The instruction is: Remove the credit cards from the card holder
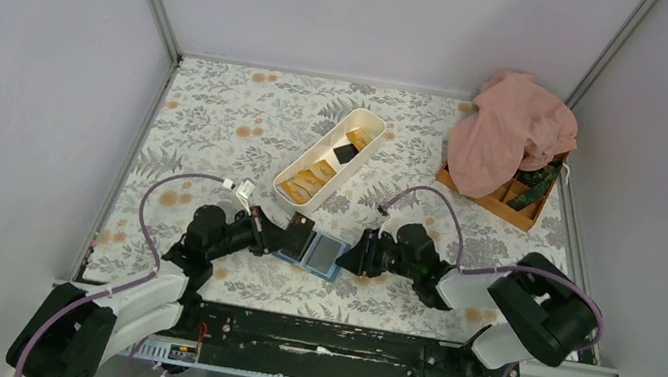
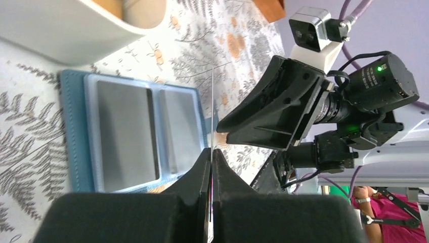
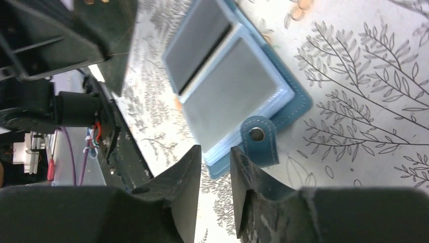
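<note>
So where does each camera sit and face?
Top external: above and behind, looking down; left arm and right arm meet at the card holder.
Left wrist: looks along its jaws, shut on a card, toward the right arm.
Right wrist: looks along its open jaws toward the left arm.
Both wrist views share the card holder.

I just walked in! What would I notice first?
Probably the open blue card holder on the flowery table, lying between the black left arm and right arm. The left arm's jaws pinch what looks like a dark card beside it. Far back right, a pink cloth droops over an orange box.
</note>
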Controlling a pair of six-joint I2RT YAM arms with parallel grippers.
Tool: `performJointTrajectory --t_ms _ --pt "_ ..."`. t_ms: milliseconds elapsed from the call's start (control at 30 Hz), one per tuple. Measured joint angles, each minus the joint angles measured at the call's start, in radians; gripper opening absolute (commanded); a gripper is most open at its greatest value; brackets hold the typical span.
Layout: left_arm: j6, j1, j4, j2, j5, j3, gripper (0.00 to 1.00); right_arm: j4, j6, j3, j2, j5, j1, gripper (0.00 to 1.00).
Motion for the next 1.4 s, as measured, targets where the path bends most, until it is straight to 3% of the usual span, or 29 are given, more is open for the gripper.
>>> performJointTrajectory --t_ms 267,567,733,1100,1167,1333,1400 --pt "-0.057 0.0 0.233 0.039 0.043 -0.017 0.0 0.181 -0.018 -0.045 -0.132 -0.053 -0.001 0.36" --pt "-0.163 0.0 0.547 0.132 0.076 -0.03 0.0 0.557 0.103 -0.038 0.048 -0.162 -0.003 0.39" --pt "-0.173 -0.001 0.587 0.113 0.075 -0.03 0.0 0.619 0.138 0.005 0.097 -0.18 -0.003 0.45" --pt "-0.168 -0.027 0.587 0.091 0.048 -0.03 0.0 0.619 0.139 0.077 0.089 -0.181 -0.003 0.44" --pt "-0.167 -0.034 0.587 0.099 0.045 -0.03 0.0 0.621 0.143 0.092 0.096 -0.182 -0.003 0.4" --pt "-0.166 -0.045 0.59 0.119 0.037 -0.03 0.0 0.618 0.147 0.124 0.1 -0.184 -0.003 0.07" --pt "-0.165 -0.048 0.601 0.123 0.024 -0.03 0.08 0.616 0.154 0.132 0.1 -0.184 -0.004 0.01"
